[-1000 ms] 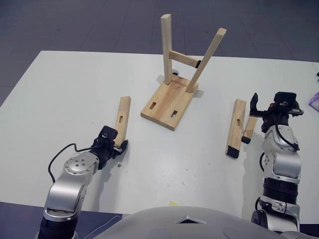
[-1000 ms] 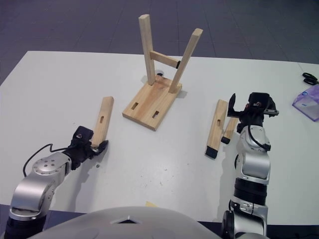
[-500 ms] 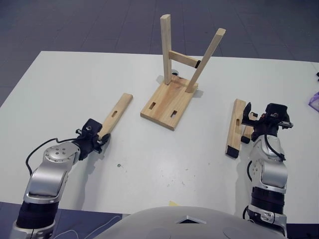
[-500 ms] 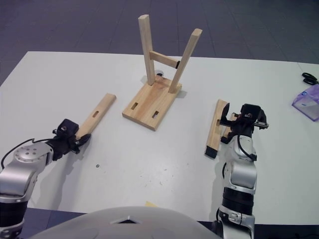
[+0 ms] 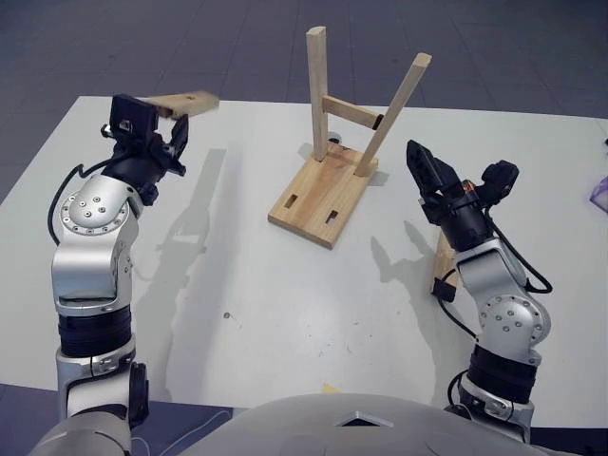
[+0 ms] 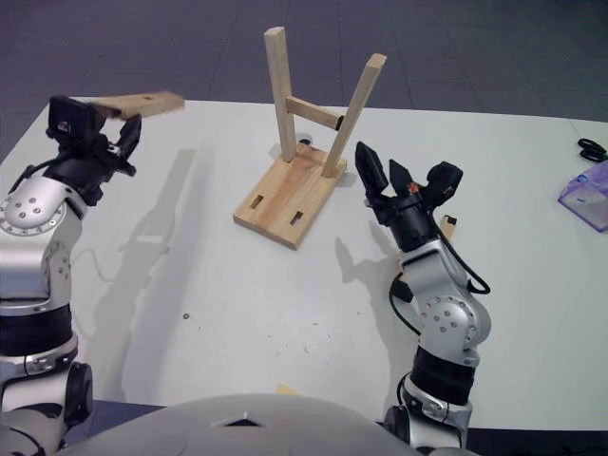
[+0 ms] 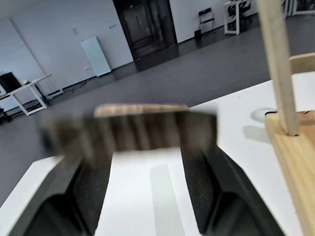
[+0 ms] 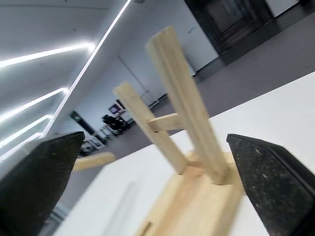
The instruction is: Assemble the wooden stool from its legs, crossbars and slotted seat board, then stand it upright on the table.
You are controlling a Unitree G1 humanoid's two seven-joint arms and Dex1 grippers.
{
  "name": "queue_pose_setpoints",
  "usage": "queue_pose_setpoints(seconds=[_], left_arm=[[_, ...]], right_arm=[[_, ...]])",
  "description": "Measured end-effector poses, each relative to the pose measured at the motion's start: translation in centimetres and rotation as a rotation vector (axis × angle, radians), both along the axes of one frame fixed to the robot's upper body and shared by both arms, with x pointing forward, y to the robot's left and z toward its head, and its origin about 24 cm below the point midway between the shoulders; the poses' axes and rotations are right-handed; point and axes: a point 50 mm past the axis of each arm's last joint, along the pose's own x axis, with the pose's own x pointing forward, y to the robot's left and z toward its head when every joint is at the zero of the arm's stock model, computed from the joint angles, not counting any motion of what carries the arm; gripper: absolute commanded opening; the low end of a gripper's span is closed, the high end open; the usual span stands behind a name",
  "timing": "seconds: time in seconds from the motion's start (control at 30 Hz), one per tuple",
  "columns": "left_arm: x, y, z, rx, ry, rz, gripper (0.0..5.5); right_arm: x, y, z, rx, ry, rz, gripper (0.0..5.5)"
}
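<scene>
1. Pincer on your left arm (image 5: 169, 128) is clamped on one end of a wooden leg (image 5: 185, 102), held up off the counter (image 5: 237, 285) over its far-left part. Your right pincer (image 5: 435, 177) is spread wide and empty, raised just right of the half-built stool.
2. Mid-counter, between your two arms, the seat board (image 5: 318, 195) lies flat. Two standing legs (image 5: 317, 90) rise from its far end, joined by a crossbar (image 5: 350, 111).
3. Your held leg's long axis runs about level, with its free end pointing right, toward the standing legs. The board lies to the right of that pincer and nearer to you.
4. Some loose wood (image 5: 444, 258) rests on the counter under your right forearm, mostly hidden, so you cannot tell which parts are there.
5. Two open slots (image 5: 291, 200) sit in the board's near end, and the left one is closer to your left arm. You will likely need to tip the leg from level to upright before lowering it there.
</scene>
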Motion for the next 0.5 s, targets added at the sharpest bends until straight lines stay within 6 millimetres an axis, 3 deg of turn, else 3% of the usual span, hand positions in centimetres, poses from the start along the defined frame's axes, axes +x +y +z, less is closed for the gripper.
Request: queue_pose_setpoints(seconds=[0.1, 0.17, 0.33, 0.5], left_arm=[[-0.5, -3.1, 2.2, 0.045, -0.139, -0.235, 2.06], [-1.1, -4.8, 3.7, 0.088, -0.232, -0.340, 2.06], [-1.3, -4.4, 1.0, 0.141, -0.126, -0.350, 2.06], [-0.7, -5.4, 2.3, -0.056, -0.121, -0.379, 2.06]], right_arm=[[-0.1, 2.1, 2.4, 0.151, -0.059, 0.136, 5.40], [-0.2, 3.5, 3.2, 0.147, -0.076, 0.198, 5.40], [-0.2, 3.5, 2.0, 0.104, -0.002, 0.171, 5.40], [-0.3, 3.8, 0.6, 0.059, 0.047, 0.159, 5.40]])
